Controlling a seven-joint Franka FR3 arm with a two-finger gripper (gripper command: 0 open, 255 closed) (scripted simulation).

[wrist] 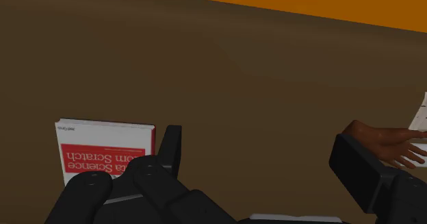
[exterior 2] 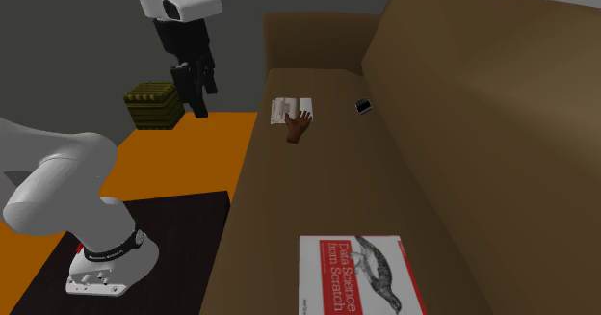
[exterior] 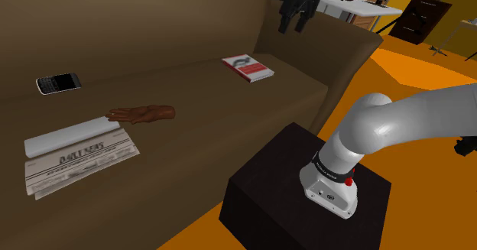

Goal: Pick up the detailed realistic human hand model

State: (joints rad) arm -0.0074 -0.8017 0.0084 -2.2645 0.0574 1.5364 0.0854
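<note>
The hand model (exterior: pixel 145 114) is dark brown and lies flat on the brown sofa seat (exterior: pixel 191 88), its fingertips resting on the edge of a newspaper (exterior: pixel 76 153). It also lies far along the seat (exterior 2: pixel 298 125) in the second exterior view. My gripper (exterior: pixel 296 15) hangs high above the sofa's arm end, well away from the hand model. In the second exterior view the gripper (exterior 2: pixel 197 96) points down beside the seat's front edge. The wrist view has the fingers (wrist: pixel 171 147) standing apart with nothing between them, and the hand model (wrist: pixel 383 140) just beyond the other finger.
A red and white book (exterior: pixel 247 67) lies on the seat near the sofa arm, below my gripper (wrist: pixel 102 157). A black phone (exterior: pixel 59 82) rests by the backrest. The black stand (exterior: pixel 306 202) sits on orange floor. An olive crate (exterior 2: pixel 152 106) stands on the floor.
</note>
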